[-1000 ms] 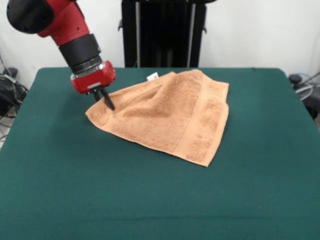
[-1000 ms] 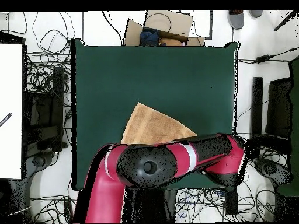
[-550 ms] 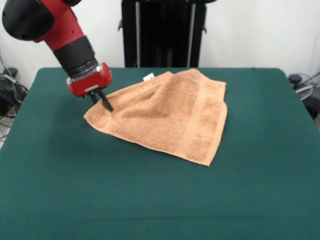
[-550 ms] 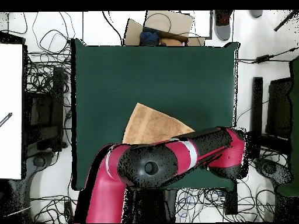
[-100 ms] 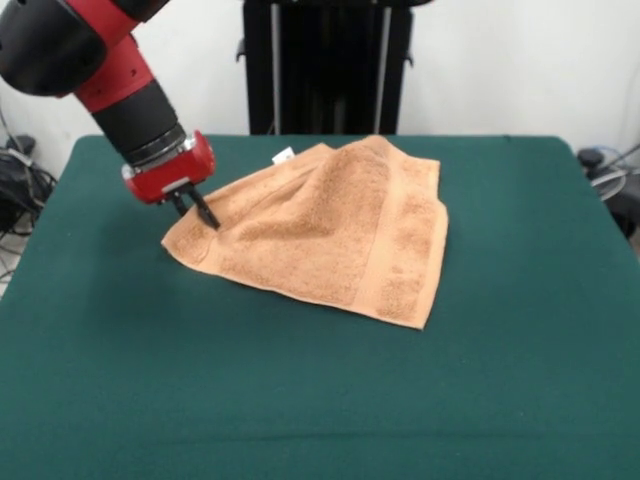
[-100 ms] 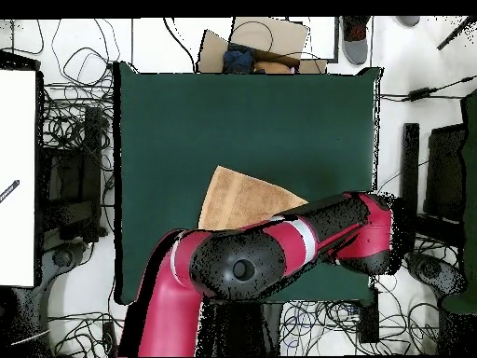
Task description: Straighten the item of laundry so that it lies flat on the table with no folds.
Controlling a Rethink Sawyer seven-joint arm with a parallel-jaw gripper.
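**Desk:** Green felt is filling the frame — what is happening on the table?

**Photographer:** Sawyer's claw is pinching one corner of the orange-tan towel, its dark tips closed together on the cloth. From that pinch the towel is spreading away toward the opposite side of the table, and beyond the claw a ridge is rising with a small white tag poking out at its crest. From overhead, the arm is covering the claw and much of the cloth, so only a tan wedge is showing.

**Desk:** Is the towel lying flat?

**Photographer:** Not yet. A layer appears to be lying doubled over, and the edge farthest from the claw is resting on the felt.

**Desk:** What is the pull calling for, in your judgement?

**Photographer:** Keeping the pinch tight and staying low, dragging the corner outward away from the bulk of the cloth — so that the far edge's friction on the felt is anchoring it while the ridge is drawing out. Lifting high is risking a fresh fold; rushing is risking the whole towel sliding along unopened.
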